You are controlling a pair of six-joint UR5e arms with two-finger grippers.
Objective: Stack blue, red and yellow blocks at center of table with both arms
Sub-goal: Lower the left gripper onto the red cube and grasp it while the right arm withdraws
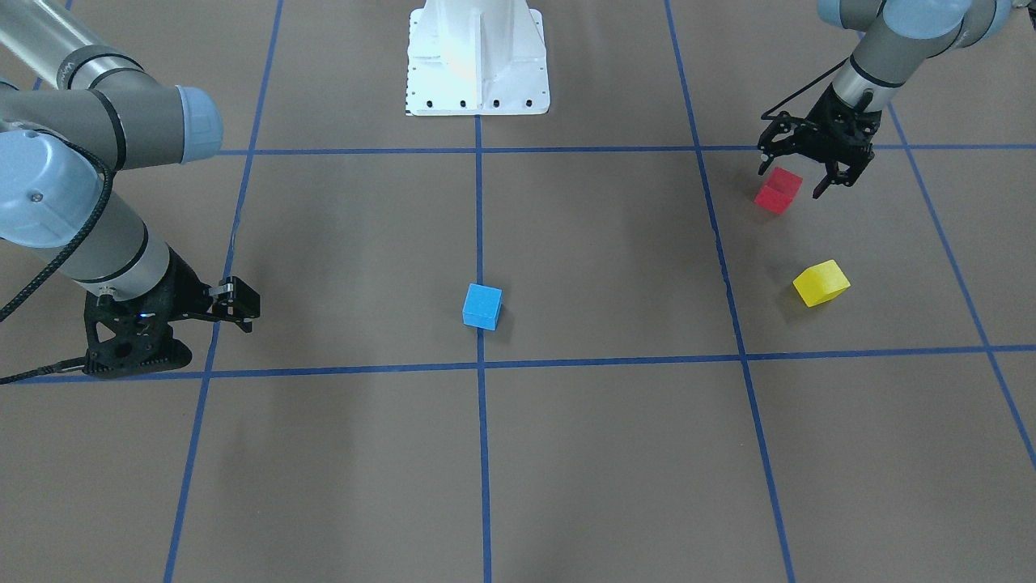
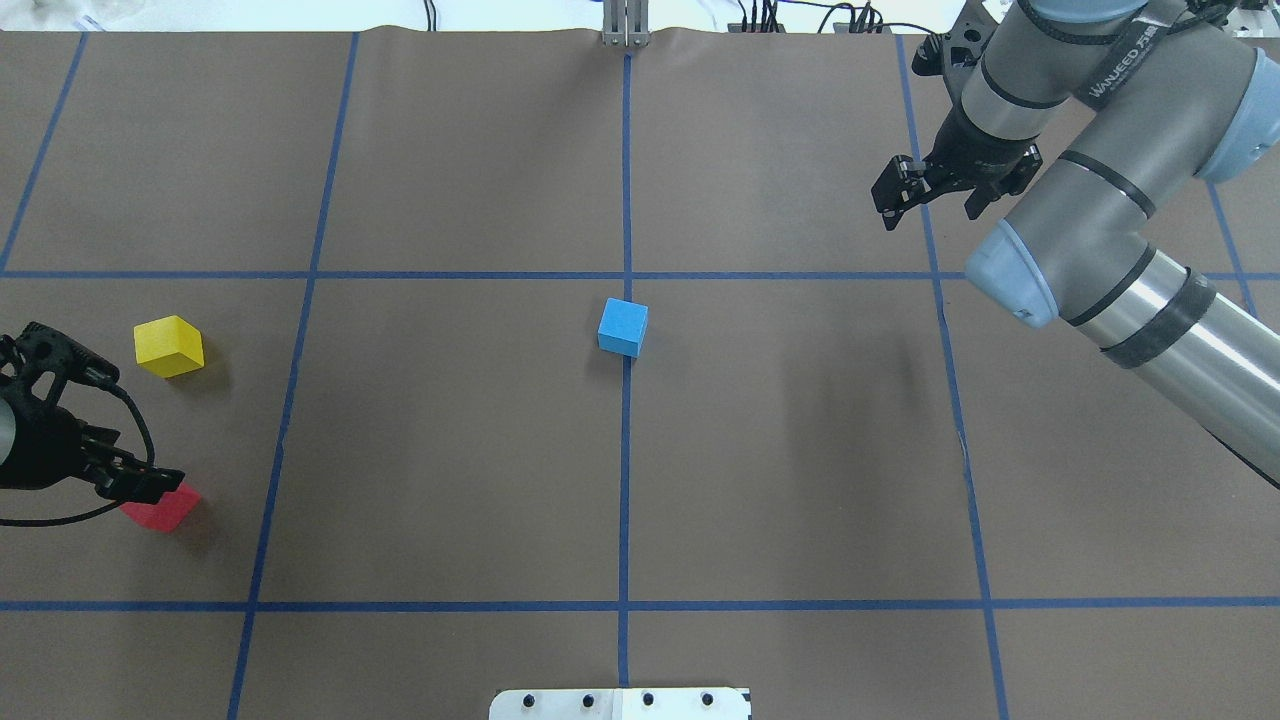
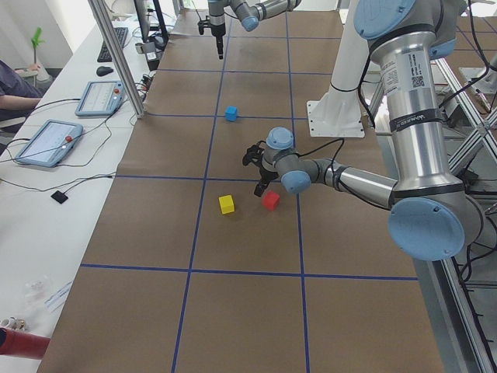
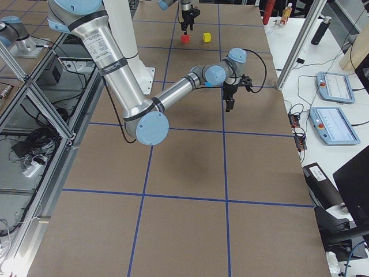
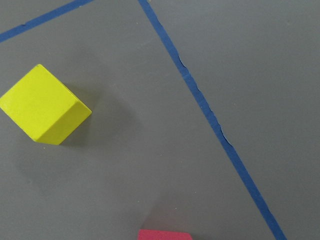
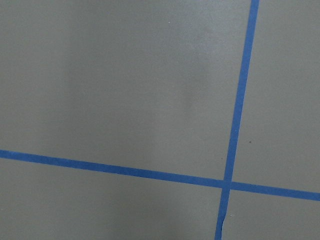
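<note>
- The left gripper point(image 1: 789, 184) hovered just over the red block point(image 1: 775, 199), fingers spread wide and empty. The block sat nearly square to them, but closing off-square could have twisted it or squeezed it out.
- The yellow block point(image 1: 821, 282) lay near and could have been knocked by a careless descent.
- The blue block point(image 1: 482, 307) sat at the table's centre, where an off-centre placement might have shoved it.
- The right gripper point(image 1: 243, 312) looked open and empty. Both arms reaching for the centre risked a clash.
</note>
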